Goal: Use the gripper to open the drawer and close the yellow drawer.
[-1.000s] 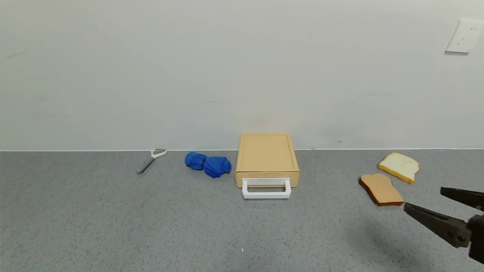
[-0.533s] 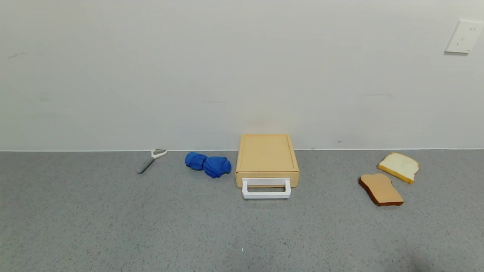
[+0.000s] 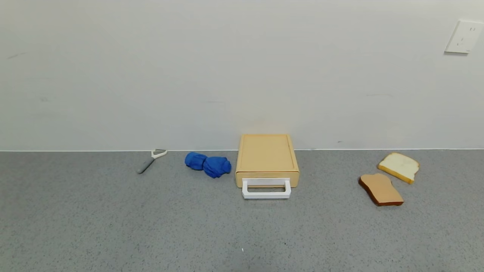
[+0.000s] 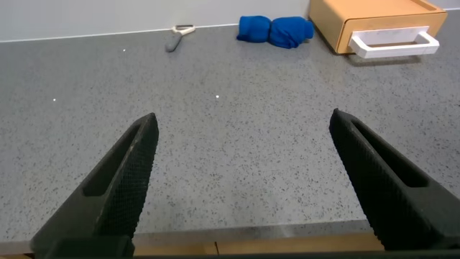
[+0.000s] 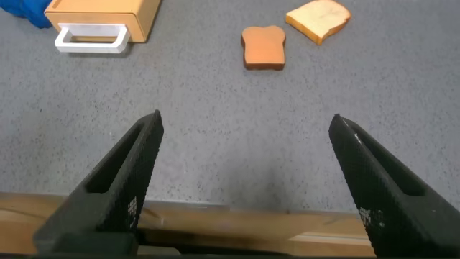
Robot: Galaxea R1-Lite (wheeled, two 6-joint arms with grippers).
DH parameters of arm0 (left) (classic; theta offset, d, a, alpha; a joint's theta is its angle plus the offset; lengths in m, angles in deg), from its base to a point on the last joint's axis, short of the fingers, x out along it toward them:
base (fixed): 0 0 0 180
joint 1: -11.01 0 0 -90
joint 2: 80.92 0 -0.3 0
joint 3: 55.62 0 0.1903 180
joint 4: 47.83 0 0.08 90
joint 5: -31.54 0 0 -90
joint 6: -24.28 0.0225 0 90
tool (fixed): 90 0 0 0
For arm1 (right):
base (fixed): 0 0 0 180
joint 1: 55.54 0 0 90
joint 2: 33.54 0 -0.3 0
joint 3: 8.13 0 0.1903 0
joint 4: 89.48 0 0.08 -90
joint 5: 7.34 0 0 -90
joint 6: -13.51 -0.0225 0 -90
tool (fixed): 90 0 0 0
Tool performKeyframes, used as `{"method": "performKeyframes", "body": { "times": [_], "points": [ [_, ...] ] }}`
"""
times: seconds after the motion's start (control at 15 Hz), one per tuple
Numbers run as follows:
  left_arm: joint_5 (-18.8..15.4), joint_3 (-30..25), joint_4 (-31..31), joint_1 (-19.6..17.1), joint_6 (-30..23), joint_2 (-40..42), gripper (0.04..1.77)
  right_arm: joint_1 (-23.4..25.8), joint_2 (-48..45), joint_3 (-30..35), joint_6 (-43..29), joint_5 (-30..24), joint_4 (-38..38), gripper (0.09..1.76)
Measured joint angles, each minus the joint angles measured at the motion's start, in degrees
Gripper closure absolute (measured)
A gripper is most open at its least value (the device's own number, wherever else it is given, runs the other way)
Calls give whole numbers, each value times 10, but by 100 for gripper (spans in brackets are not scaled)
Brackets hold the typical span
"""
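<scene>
the right end effector [image 5: 244, 180], seen a second ago at about 4 o'clock in the head view, is now being held out of that view, spread wide and empty above the table [image 3: 113, 226] near its front edge. the left end effector [image 4: 241, 180] is likewise being kept released and well above the table. the drawer [image 3: 267, 160] is sitting shut at 12 o'clock against the wall, its white handle [image 3: 266, 189] untouched. the withdrawal suggests the task is either finished or not begun.

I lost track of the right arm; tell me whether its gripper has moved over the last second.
Yes. A second ago it hung near the brown bread slice in the head view; it has since pulled back out of that view, toward the counter's near edge, fingers open.
</scene>
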State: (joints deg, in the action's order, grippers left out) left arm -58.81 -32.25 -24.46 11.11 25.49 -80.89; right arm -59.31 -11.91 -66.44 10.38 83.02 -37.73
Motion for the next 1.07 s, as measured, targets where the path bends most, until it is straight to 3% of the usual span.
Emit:
{"method": "performKeyframes", "body": {
  "times": [0.53,0.73,1.07],
  "points": [
    [0,0,0,0,0,0,9,35,-184,82,41,-27,3,15],
    [0,0,0,0,0,0,9,36,-209,128,42,-21,-78,15],
    [0,0,0,0,0,0,9,37,-216,261,53,-11,-231,15]
  ]
}}
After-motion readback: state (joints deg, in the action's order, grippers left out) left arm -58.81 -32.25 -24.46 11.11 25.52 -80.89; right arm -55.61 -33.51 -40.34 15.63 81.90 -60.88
